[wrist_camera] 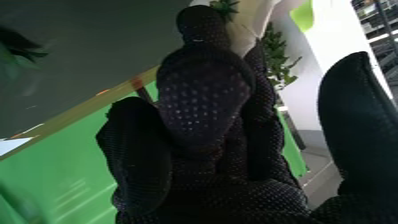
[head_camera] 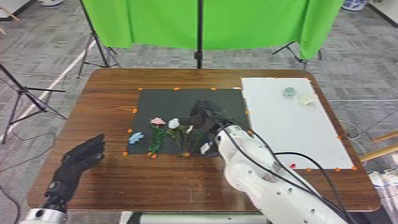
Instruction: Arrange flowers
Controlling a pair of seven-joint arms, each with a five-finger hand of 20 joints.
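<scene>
In the head view, my right hand (head_camera: 206, 114) is over the middle of the dark mat (head_camera: 164, 102). Along the mat's near part lie a pink flower (head_camera: 158, 121), a white flower (head_camera: 173, 123) and a blue flower (head_camera: 136, 137), with green stems beside them. A small pale flower (head_camera: 189, 129) lies nearer my right hand. My left hand (head_camera: 82, 156) rests left of the mat, open and empty. In the right wrist view, green leaves (wrist_camera: 279, 56) and a whitish piece (wrist_camera: 244, 36) appear beside my right hand (wrist_camera: 204, 95); whether it holds them is unclear.
A white board (head_camera: 298, 130) covers the table's right side. On it lie a pale green piece (head_camera: 290, 92), a cream piece (head_camera: 306, 99) and a small red piece (head_camera: 292, 165). Orange tape marks the mat's edges. Green cloth (head_camera: 258, 22) hangs behind the table.
</scene>
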